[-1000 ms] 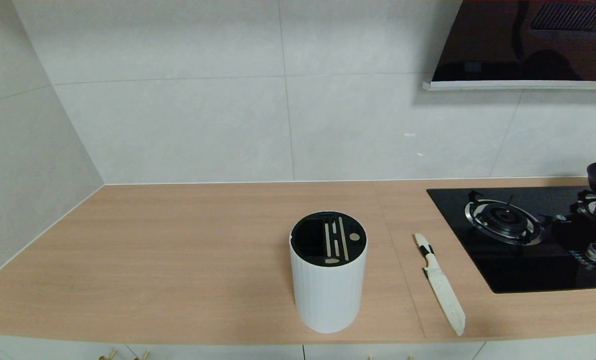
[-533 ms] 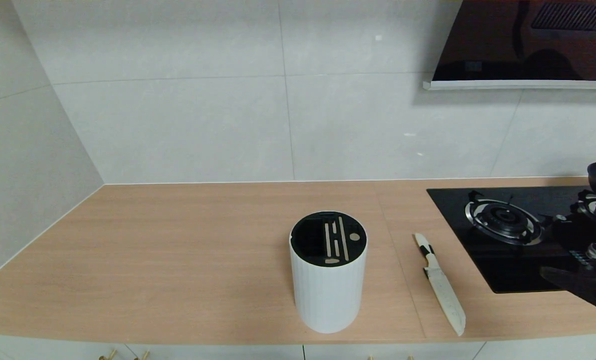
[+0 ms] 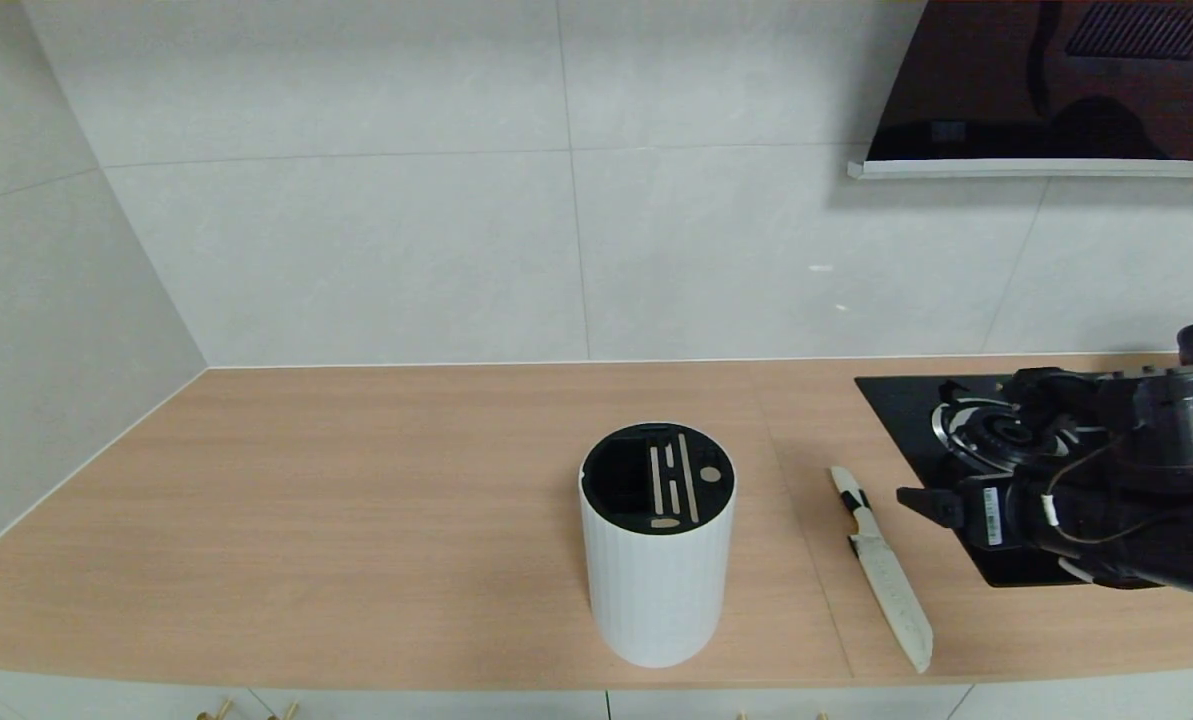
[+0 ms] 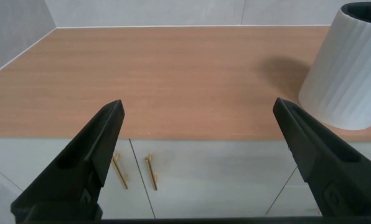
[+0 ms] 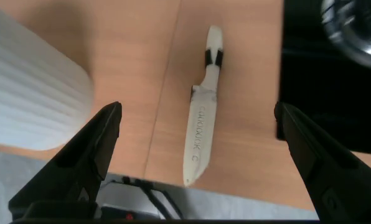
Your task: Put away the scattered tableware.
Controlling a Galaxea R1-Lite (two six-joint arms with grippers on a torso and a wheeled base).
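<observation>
So on our left, the left tool (image 4: 197, 102) hangs low off the table's (image 3: 356, 480) front edge, in front of the cabinet doors (image 4: 192, 174). Its fingers are spread wide, nothing in them. Around the middle we've got the white ribbed knife holder (image 3: 656, 570) standing upright near the front edge. Right of it, and apart from it, the knife (image 3: 881, 570) lies flat on the table, handle toward the wall, tip toward the front edge. The right tool (image 5: 198, 106) sits just right of the knife, over the near corner of the black stove (image 3: 916, 420). It's released too, with the knife framed between its fingers.
</observation>
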